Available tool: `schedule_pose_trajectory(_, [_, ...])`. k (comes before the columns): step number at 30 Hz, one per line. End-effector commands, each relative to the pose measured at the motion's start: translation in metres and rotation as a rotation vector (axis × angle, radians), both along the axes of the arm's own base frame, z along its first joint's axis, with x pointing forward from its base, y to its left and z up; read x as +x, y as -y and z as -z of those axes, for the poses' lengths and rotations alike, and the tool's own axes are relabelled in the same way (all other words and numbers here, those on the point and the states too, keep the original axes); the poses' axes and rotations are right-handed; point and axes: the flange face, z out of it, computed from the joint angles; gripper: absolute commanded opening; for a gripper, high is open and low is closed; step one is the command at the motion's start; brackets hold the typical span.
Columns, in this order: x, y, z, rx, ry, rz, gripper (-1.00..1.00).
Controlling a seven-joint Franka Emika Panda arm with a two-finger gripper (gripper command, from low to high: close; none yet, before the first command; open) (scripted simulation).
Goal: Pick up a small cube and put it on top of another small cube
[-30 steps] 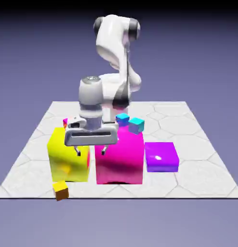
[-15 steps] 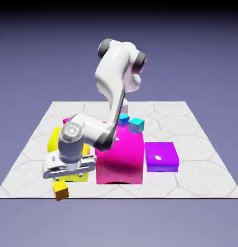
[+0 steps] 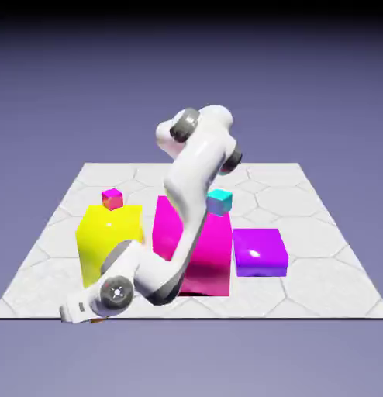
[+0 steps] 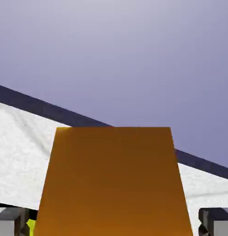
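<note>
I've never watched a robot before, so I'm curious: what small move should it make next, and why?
Probably bring the two grey fingertips together on the small orange-brown cube before lifting: the cube sits between them in the hand view, yet a gap shows on each side, so it doesn't look gripped.

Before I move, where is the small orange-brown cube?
In the hand view, the orange-brown cube fills the bottom middle, between the two grey fingertips, near the table's dark edge.

Arm (image 3: 193,186) glossy wht plastic; lg blocks (image 3: 260,246) shiny, smooth; tabletop (image 3: 319,287) marble-like, veined.
</note>
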Motion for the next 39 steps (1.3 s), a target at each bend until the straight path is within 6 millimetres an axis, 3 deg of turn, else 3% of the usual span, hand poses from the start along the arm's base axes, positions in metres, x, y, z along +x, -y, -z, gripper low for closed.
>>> schedule_pose_trajectory(1, [0.01, -0.005, -0.016, -0.001, 0.0, -0.001, -1.0])
schedule_pose_trajectory(3, [0.029, -0.015, -0.048, -0.001, 0.0, -0.001, -1.0])
schedule_pose_trajectory(6, [0.045, -0.042, -0.064, 0.071, 0.062, 0.039, -1.0])
schedule_pose_trajectory(12, [0.029, -0.109, -0.104, 0.182, 0.049, 0.134, -1.0])
schedule_pose_trajectory(18, [0.006, -0.185, -0.165, 0.242, 0.025, 0.157, -1.0])
schedule_pose_trajectory(25, [-0.042, -0.273, -0.251, 0.224, 0.015, 0.111, -1.0])
schedule_pose_trajectory(34, [-0.151, -0.36, -0.342, 0.02, 0.037, -0.006, -1.0])
schedule_pose_trajectory(39, [-0.171, -0.344, -0.301, -0.002, 0.0, -0.014, -1.0])
